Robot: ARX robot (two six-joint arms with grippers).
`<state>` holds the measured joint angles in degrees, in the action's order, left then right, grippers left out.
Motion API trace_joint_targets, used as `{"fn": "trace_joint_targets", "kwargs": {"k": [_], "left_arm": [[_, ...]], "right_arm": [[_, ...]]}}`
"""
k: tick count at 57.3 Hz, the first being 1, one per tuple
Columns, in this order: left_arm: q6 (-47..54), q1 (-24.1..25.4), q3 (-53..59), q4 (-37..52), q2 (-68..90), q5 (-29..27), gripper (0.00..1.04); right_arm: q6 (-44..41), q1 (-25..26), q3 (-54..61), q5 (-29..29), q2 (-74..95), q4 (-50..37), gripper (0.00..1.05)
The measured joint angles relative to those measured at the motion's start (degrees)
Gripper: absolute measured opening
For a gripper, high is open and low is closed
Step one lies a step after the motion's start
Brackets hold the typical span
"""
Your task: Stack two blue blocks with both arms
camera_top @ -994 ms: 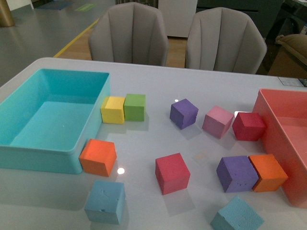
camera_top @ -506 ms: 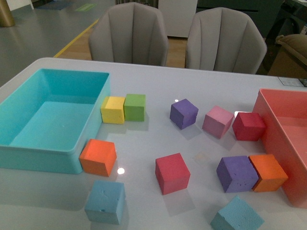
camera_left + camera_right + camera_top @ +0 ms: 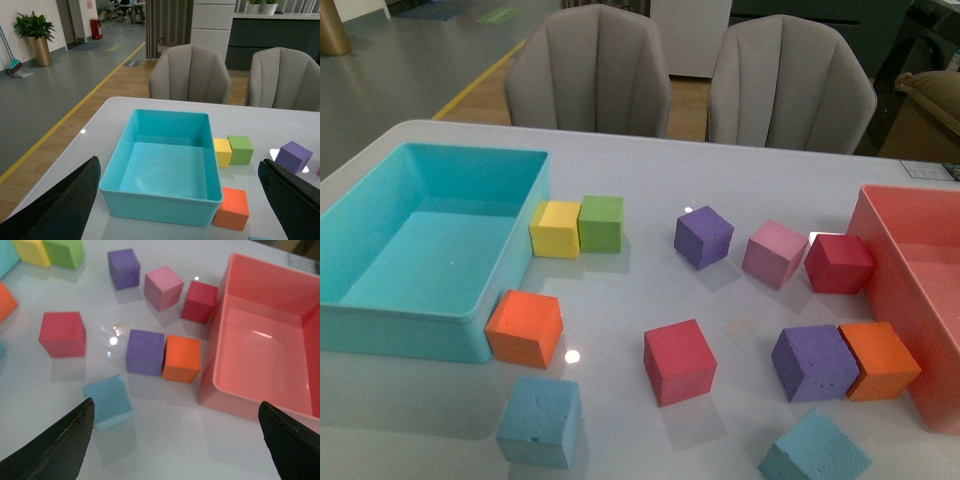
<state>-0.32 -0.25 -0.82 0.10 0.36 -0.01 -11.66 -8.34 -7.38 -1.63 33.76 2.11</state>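
Nothing has moved: left blue block [image 3: 540,422] and right blue block [image 3: 815,455] lie well apart by the counter's [image 3: 650,175] near edge; left pincer [image 3: 177,167] and right pincer [image 3: 175,407] gape open.

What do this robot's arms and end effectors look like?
Only finger parts show, in the wrist views. The left end effector and right end effector each have two plain black, matte, wedge-shaped fingers. No cables, markings or the arms themselves are visible.

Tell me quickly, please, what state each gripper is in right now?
Left gripper: open, fingers spread wide, holding nothing.
Right gripper: open, fingers spread wide, holding nothing.
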Motion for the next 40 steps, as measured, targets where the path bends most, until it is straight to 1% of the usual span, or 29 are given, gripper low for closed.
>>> {"fn": "trace_joint_targets", "kwargs": {"k": [5, 8, 11, 14, 18, 25, 32, 40], "left_arm": [[-0.02, 0.0, 0.0, 0.0, 0.0, 0.0, 0.96], [0.0, 0.0, 0.0, 0.0, 0.0, 0.0, 0.96], [0.0, 0.0, 0.0, 0.0, 0.0, 0.0, 0.96], [0.0, 0.0, 0.0, 0.0, 0.0, 0.0, 0.96], [0.0, 0.0, 0.0, 0.0, 0.0, 0.0, 0.96], [0.0, 0.0, 0.0, 0.0, 0.0, 0.0, 0.96], [0.0, 0.0, 0.0, 0.0, 0.0, 0.0, 0.96], [0.0, 0.0, 0.0, 0.0, 0.0, 0.0, 0.96]], "right_arm": [[-3.54, -3.15, -1.99, 0.79, 11.02, -4.79, 0.96], [-5.51, -5.57, -4.68, 1.73, 21.11, -7.67, 0.96], [-6.29, -7.02, -7.41, 3.21, 29.44, -8.48, 0.96], [-7.04, -7.87, -9.84, 3.41, 36.17, -8.98, 0.96], [-7.89, -8.48, -12.96, 3.28, 43.8, -8.66, 0.96], [-8.98, -9.2, -18.86, 1.38, 57.09, -7.56, 0.96], [-9.29, -9.92, -23.1, -0.11, 65.55, -6.19, 0.96], [-9.4, -10.84, -26.56, -0.74, 71.36, -5.2, 0.96]]}}
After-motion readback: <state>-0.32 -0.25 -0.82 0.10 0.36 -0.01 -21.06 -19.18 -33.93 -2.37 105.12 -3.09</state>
